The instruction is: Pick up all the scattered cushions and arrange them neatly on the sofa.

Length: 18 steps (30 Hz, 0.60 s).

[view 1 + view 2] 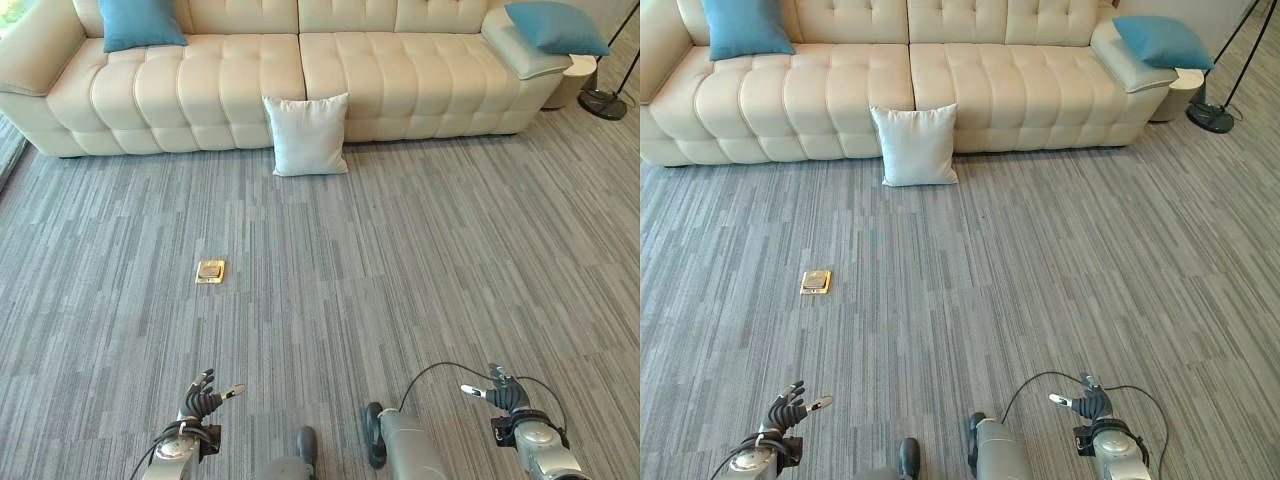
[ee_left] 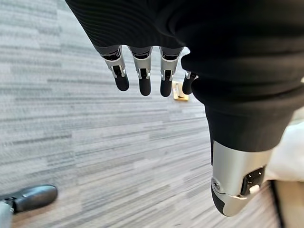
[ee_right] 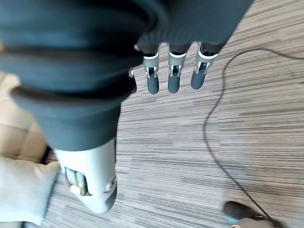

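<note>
A pale white cushion stands on the carpet, leaning against the front of the cream sofa near its middle. One blue cushion rests on the sofa's left seat against the backrest. Another blue cushion lies on the sofa's right armrest. My left hand hangs low at the lower left, open and holding nothing. Low at the lower right is my right hand, also open with nothing in it. Both hands are far from the cushions.
A small brass floor socket plate sits in the grey striped carpet left of centre. A floor lamp's dark base stands right of the sofa, beside a round side table.
</note>
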### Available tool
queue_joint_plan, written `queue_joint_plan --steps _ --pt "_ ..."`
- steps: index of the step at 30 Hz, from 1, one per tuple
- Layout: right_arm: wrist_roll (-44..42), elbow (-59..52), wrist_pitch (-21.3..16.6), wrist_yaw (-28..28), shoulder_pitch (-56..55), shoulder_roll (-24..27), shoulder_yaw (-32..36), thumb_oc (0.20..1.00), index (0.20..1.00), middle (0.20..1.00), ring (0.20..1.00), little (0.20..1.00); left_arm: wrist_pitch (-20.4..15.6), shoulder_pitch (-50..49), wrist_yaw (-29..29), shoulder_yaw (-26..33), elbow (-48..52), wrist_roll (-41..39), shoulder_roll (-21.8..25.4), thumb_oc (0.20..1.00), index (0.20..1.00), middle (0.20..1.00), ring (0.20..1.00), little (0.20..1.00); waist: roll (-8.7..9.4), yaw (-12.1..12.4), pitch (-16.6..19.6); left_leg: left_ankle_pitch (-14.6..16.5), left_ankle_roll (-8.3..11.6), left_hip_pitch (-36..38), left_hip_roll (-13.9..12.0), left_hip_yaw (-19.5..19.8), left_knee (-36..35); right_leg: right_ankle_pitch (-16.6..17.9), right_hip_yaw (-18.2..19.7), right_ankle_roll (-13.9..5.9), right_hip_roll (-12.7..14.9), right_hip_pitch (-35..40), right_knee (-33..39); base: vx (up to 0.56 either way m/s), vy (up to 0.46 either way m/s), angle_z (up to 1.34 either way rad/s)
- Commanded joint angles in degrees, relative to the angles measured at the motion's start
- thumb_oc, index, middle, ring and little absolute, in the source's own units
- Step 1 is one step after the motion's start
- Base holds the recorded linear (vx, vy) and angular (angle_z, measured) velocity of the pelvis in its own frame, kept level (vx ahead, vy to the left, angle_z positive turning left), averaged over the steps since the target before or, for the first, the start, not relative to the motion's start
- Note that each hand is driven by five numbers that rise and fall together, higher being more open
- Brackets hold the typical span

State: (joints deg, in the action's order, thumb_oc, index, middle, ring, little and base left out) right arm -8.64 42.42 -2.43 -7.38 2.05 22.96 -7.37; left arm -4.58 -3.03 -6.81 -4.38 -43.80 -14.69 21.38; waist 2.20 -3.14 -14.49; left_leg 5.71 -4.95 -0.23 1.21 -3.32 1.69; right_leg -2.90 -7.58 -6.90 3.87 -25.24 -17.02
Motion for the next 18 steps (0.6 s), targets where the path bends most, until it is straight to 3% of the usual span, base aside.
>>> queue_joint_plan --steps 1,3,5,6,7,8,9,10,11,12,14,15,16,17,18 --pt "-0.06 0.59 -1.22 -0.79 0.81 2.93 0.01 1.000 1.000 1.000 1.000 1.000 -1.87 -0.16 -0.24 0.61 2.13 0.82 0.91 1.000 1.000 1.000 1.000 1.000 -0.67 -2.27 0.21 6.49 4.80 12.31 0.51 4.29 0.37 6.62 -2.05 -2.10 -1.07 3.72 12.53 0.34 -0.072 0.16" --pt "0.12 0.25 -1.18 -0.79 0.17 3.07 0.19 1.000 1.000 1.000 1.000 1.000 -1.75 -0.04 -0.45 0.44 1.63 1.60 0.82 1.000 1.000 1.000 1.000 1.000 -0.98 -3.07 0.29 6.63 5.26 13.95 0.23 5.11 0.08 7.15 -1.75 -2.16 -1.40 2.36 12.41 0.41 -0.127 0.41" --pt "-0.05 -1.36 -1.25 0.10 -2.03 3.02 0.82 1.000 1.000 1.000 1.000 1.000 -1.77 -0.04 0.51 -0.76 1.84 2.30 -0.03 1.000 1.000 1.000 1.000 1.000 -1.63 -3.63 0.76 3.39 7.71 14.04 -0.71 5.74 3.61 8.08 -0.64 0.10 -1.59 4.94 10.81 0.54 -0.272 0.66" --pt "-0.28 -1.20 -1.46 0.19 -2.44 2.80 1.14 1.000 1.000 1.000 1.000 1.000 -1.67 0.39 0.68 -1.38 1.31 2.32 -0.41 1.000 1.000 1.000 1.000 1.000 -1.88 -4.27 1.35 -1.63 9.82 12.26 -1.81 5.56 8.30 7.62 -0.68 1.20 -1.90 5.64 10.16 0.50 -0.375 1.27" --pt "-0.65 -2.89 -1.57 0.11 -3.20 3.22 1.51 1.000 1.000 1.000 1.000 1.000 -1.34 0.08 1.70 -2.15 2.76 1.98 -0.29 1.000 1.000 1.000 1.000 1.000 -1.97 -4.58 1.13 -7.82 10.88 6.35 -4.17 2.51 20.66 4.81 -0.70 3.74 -2.29 8.57 9.63 0.74 -0.554 1.35" --pt "-2.00 -2.55 -1.78 -0.72 -2.68 3.80 1.69 1.000 1.000 1.000 1.000 1.000 -1.27 1.46 1.77 -3.36 2.72 2.11 0.10 1.000 1.000 1.000 1.000 1.000 -0.73 -4.35 0.20 -9.83 9.57 -1.73 -6.79 -1.62 33.08 1.65 0.82 6.47 -2.68 12.67 9.49 0.62 -0.433 1.14" --pt "-1.99 -2.55 -1.77 -0.72 -2.67 3.77 1.70 1.000 1.000 1.000 1.000 1.000 -1.27 1.48 1.77 -3.36 2.72 2.11 0.13 1.000 1.000 1.000 1.000 1.000 -0.60 -4.40 0.33 -9.98 9.52 -1.91 -6.63 -1.61 33.03 1.75 0.82 6.45 -2.53 12.53 9.55 0.53 -0.349 0.30" --pt "-2.49 -2.49 -1.86 -0.68 -2.56 4.02 1.81 1.000 1.000 1.000 1.000 1.000 -1.41 2.00 2.05 -3.81 2.79 2.31 0.31 1.000 1.000 1.000 1.000 1.000 -0.13 -3.90 -0.15 -6.96 8.34 -5.27 -7.20 -3.84 33.24 0.61 1.02 6.60 -2.20 14.70 9.81 0.18 -0.088 -0.18" --pt "-2.49 -2.49 -1.87 -0.68 -2.55 4.03 1.83 1.000 1.000 1.000 1.000 1.000 -1.41 2.02 2.05 -3.83 2.78 2.31 0.30 1.000 1.000 1.000 1.000 1.000 -0.27 -3.81 -0.25 -6.75 8.34 -5.27 -7.37 -3.87 33.49 0.56 1.05 6.60 -2.35 14.74 9.74 0.43 -0.133 -0.49" --pt "-2.30 -2.84 -1.90 -0.66 -2.30 4.34 1.96 1.000 1.000 1.000 1.000 1.000 -1.44 2.13 2.35 -4.13 3.59 2.31 0.47 1.000 1.000 1.000 1.000 1.000 0.29 -2.68 -0.75 -4.07 7.40 -9.53 -7.03 -5.50 30.70 -0.82 1.62 6.39 -1.96 17.84 10.35 0.36 -0.048 -0.36" --pt "-2.20 -2.93 -1.91 -0.73 -2.39 4.42 2.16 1.000 1.000 1.000 1.000 1.000 -1.52 1.89 2.28 -4.13 3.97 2.34 0.63 1.000 1.000 1.000 1.000 1.000 0.60 -2.15 -0.96 -3.26 7.34 -11.84 -6.57 -5.77 28.47 -1.40 2.06 6.15 -1.80 18.95 10.55 0.38 -0.025 0.03" --pt "-2.15 -2.82 -1.81 -1.03 -2.27 4.39 2.34 1.000 1.000 1.000 1.000 1.000 -1.40 1.25 2.33 -3.88 4.32 2.28 0.75 1.000 1.000 1.000 1.000 1.000 0.66 -0.98 -1.26 -3.73 7.57 -16.06 -6.02 -6.81 20.30 -2.63 2.12 5.50 -1.84 21.84 11.20 0.58 0.034 -0.30" --pt "-1.90 -2.65 -1.84 -1.36 -2.22 4.13 2.42 1.000 1.000 1.000 1.000 1.000 -1.23 0.59 2.16 -3.33 4.33 2.47 0.70 1.000 1.000 1.000 1.000 1.000 0.01 0.34 -1.27 -8.39 8.81 -16.34 -6.10 -7.59 9.08 -3.85 2.48 4.84 -2.58 25.31 12.09 0.93 0.075 -0.61" --pt "-1.21 -2.44 -1.76 -1.69 -1.91 3.89 2.25 1.000 1.000 1.000 1.000 1.000 -1.16 -0.27 1.98 -2.51 4.03 2.71 0.41 1.000 1.000 1.000 1.000 1.000 -0.22 1.27 -0.70 -10.73 9.50 -18.89 -6.39 -8.88 2.84 -5.31 2.88 4.14 -2.92 28.93 13.06 0.65 0.072 -0.69" --pt "-1.21 -2.44 -1.76 -1.69 -1.91 3.88 2.25 1.000 1.000 1.000 1.000 1.000 -1.15 -0.28 1.98 -2.51 4.04 2.72 0.42 1.000 1.000 1.000 1.000 1.000 -0.15 1.29 -0.76 -10.78 9.49 -18.73 -6.32 -8.94 2.70 -5.33 2.91 4.12 -2.85 29.03 13.08 0.72 0.124 -0.58"
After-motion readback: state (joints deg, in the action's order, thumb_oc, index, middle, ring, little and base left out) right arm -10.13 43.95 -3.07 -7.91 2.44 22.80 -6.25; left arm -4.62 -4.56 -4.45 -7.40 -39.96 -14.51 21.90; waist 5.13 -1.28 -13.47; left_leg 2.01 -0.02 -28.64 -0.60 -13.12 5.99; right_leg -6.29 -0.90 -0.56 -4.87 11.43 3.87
